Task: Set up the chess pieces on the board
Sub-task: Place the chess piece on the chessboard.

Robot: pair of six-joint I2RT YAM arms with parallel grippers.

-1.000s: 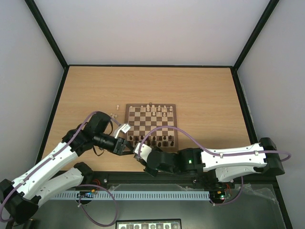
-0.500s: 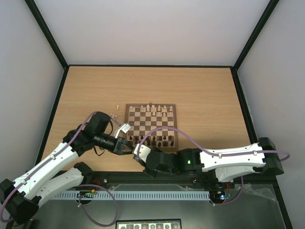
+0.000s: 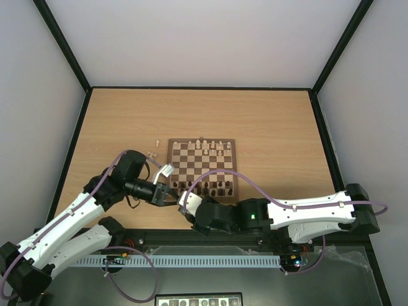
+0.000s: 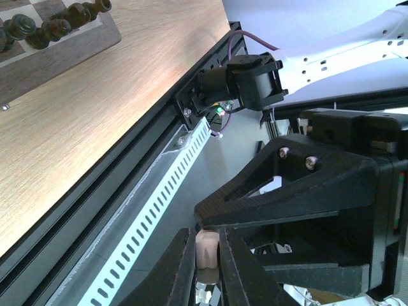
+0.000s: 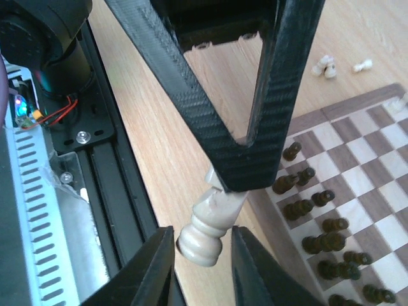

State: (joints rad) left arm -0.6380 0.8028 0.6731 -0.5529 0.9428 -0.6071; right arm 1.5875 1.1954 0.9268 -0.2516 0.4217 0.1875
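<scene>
Now L gripper [image 4: 207, 239] clamps pale chess piece [image 5: 203, 243] (beside board [image 5: 357, 109]), R gripper [image 5: 201, 237] slightly parted round its base.

One board [image 3: 201, 167]; three pale chess pieces [image 3: 152, 153] lying beside it.

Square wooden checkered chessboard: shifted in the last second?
No. The square wooden chessboard sits unchanged in the top view well away from the black far edge of the pale wooden table.
</scene>
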